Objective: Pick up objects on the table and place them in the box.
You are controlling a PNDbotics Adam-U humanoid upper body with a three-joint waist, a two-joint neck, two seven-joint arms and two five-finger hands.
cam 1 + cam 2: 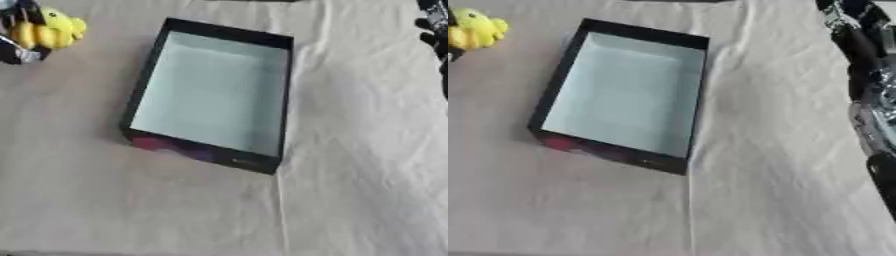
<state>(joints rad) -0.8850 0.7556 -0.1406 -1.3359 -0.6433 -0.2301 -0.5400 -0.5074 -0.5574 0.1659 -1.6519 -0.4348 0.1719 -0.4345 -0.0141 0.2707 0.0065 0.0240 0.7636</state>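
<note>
**Op:** While my left robot hand [17, 37] sits at the far left, curled round the yellow toy [54, 27], the box [144, 75] lies to its right and a bit nearer me, open and empty.

**Spotter:** Long axis?

**Op:** Runs away from me, slightly askew. I judge the left carries it over.

**Spotter:** Right robot hand?

**Op:** Part of it [868, 75] shows, beyond the box; the fingers are black.

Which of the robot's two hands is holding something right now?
The left hand, at the upper left corner, is closed around a yellow toy. The right arm runs down the right edge away from the box, nothing visibly held.
</note>
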